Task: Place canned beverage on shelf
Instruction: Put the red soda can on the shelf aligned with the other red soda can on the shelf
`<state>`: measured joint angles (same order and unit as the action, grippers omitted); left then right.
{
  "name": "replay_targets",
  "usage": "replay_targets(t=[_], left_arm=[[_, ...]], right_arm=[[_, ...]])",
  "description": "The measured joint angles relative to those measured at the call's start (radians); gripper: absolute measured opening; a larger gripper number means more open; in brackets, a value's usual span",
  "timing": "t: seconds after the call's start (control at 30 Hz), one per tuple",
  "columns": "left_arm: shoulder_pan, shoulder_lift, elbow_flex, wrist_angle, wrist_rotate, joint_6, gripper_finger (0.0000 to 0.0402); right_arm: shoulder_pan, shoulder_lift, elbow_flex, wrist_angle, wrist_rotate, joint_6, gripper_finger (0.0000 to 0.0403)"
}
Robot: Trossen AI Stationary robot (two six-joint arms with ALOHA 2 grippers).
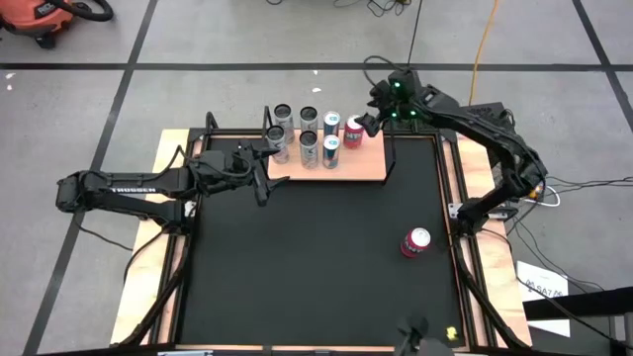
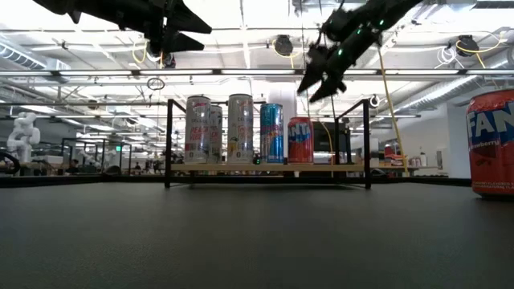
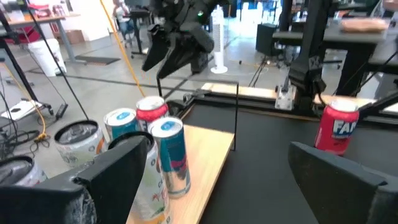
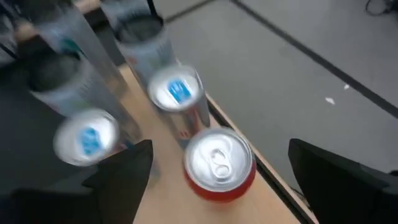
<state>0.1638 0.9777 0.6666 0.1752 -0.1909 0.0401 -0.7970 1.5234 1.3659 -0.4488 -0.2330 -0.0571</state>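
The shelf [image 1: 358, 168] is a light-wood board with black uprights at the table's far edge. Several cans stand on it: silver ones at the left [image 1: 280, 136], blue ones [image 1: 331, 148], and a red can [image 1: 354, 131] at the right. Another red can [image 1: 415, 241] stands upright on the black tabletop at the right; it also shows in the low view [image 2: 491, 144]. My right gripper [image 1: 374, 125] is open and hangs above the shelf's red can [image 4: 219, 162], clear of it in the low view [image 2: 315, 87]. My left gripper [image 1: 265, 170] is open and empty, raised by the shelf's left end [image 2: 169, 48].
The black tabletop [image 1: 316, 257] lies open between the shelf and the near edge. Light-wood strips [image 1: 148, 277] run along the table's sides. The shelf's right upright [image 2: 367, 144] stands beside the red can. Cables and an orange vacuum [image 1: 40, 15] lie on the floor beyond.
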Motion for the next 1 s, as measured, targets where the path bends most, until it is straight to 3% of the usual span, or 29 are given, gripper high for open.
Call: replay_targets(t=[0.3,0.53,0.73,1.0], left_arm=[[0.002,-0.026,0.000,-0.036,0.010,0.028,0.0390],[0.013,-0.021,0.000,-0.067,0.049,0.104,0.0390],[0.013,-0.021,0.000,-0.051,0.037,0.098,0.0390],[0.013,0.002,0.000,-0.055,0.025,0.099,0.0390]], right_arm=[[0.135,-0.185,0.000,-0.167,-0.004,0.260,0.0362],[0.369,-0.269,0.000,-0.508,0.108,0.510,0.0352],[0.553,-0.319,0.000,-0.682,0.183,0.729,0.0352],[0.773,-0.331,0.000,-0.919,0.182,0.896,0.0351]])
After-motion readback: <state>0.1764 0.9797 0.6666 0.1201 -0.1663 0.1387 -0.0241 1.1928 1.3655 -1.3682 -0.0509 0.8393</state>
